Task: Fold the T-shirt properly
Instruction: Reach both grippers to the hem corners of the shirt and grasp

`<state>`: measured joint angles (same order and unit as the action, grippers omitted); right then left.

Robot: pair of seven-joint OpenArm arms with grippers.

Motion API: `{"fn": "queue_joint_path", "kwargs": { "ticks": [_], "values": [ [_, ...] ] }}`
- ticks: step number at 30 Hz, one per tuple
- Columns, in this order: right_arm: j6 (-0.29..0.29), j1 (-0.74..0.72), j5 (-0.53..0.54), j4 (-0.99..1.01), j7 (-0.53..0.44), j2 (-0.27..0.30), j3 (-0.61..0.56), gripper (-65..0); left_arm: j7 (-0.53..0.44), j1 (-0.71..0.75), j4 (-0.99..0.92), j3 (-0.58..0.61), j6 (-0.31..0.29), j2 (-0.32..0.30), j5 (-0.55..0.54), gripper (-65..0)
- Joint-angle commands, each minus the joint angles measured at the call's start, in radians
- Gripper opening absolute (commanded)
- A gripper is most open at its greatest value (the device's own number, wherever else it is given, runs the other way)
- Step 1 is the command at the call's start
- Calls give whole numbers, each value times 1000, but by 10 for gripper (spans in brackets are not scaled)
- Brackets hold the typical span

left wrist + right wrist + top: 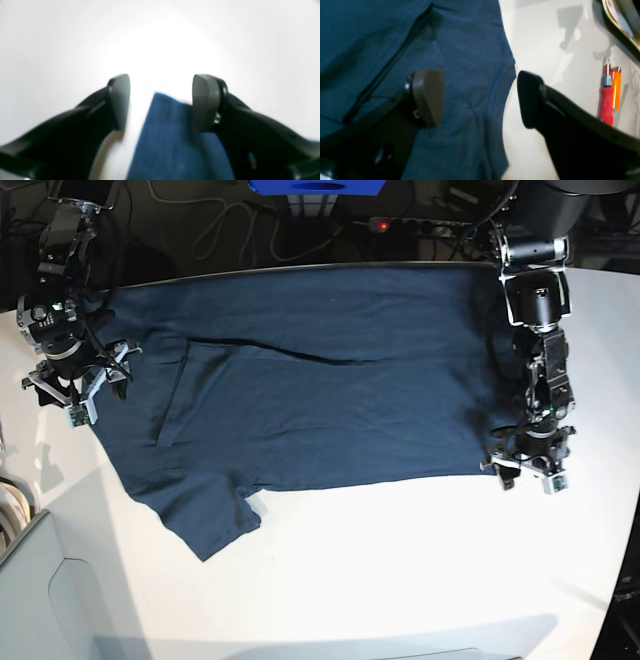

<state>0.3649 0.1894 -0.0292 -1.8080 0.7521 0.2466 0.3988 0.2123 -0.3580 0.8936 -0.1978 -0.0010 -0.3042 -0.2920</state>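
While the navy T-shirt [320, 380] lies partly folded on the white surface [400, 560], the left gripper [161, 100] hovers, fingers apart, over its hem corner, and the right gripper [480, 97], fingers apart, straddles the neckline edge, nothing clamped

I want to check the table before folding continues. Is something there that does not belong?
Yes. A red screwdriver and an orange lighter lie together on the white table, just beside the T-shirt; they have nothing to do with folding.
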Motion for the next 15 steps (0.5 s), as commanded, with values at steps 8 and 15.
{"fn": "queue_joint_path", "kwargs": {
  "ticks": [8, 15],
  "values": [
    [6, -18, 2, -16, -21, 15, 9, -211, -34, -25, 5, -2, 0, -13, -3, -282],
    [6, -60, 2, -14, -21, 17, 7, -211, -34, -25, -37, -2, 0, -13, -11, -440]
  ]
}}
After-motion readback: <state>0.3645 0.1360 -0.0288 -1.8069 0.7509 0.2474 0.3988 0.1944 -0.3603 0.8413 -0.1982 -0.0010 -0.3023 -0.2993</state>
